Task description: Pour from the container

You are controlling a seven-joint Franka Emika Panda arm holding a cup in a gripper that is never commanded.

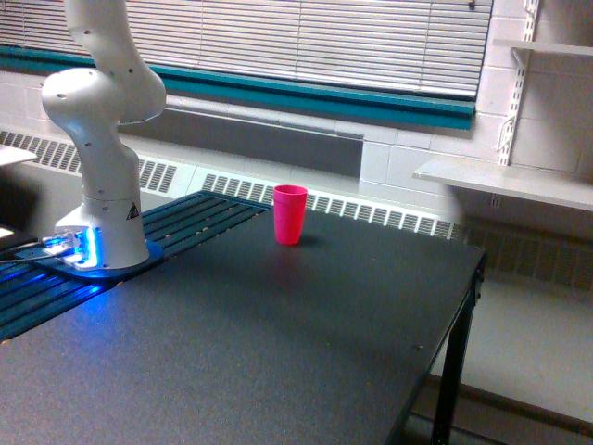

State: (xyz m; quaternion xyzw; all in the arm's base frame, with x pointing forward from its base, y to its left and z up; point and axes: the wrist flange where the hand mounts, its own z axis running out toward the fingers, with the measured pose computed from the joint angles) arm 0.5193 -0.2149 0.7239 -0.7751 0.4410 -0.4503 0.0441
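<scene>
Only the lower part of the white Franka arm (pixel 97 139) shows, rising from its base (pixel 102 246) at the exterior view's left and running out of the top edge of the picture. The wrist and the jaws lie above the frame, so whether the jaws are open, closed or holding something cannot be told. The transparent container is likewise nowhere in view; its place cannot be given.

On the dark, speckled counter (pixel 306 352) a pink plastic cup (pixel 289 214) stands upright, mouth up, near the far edge and well apart from the arm's base, toward the exterior view's right of it. Blue light glows at the foot of the base, spilling over the slatted dark surface (pixel 199 218) beside it, and cables (pixel 23 248) lie at the far left.

Behind the counter a white radiator grille (pixel 371 211) runs along the wall below a teal sill (pixel 306 95) and closed window blinds (pixel 324 37). A white shelf (pixel 505 181) on wall brackets sticks out at the exterior view's right, with a second shelf (pixel 547 46) above it.
</scene>
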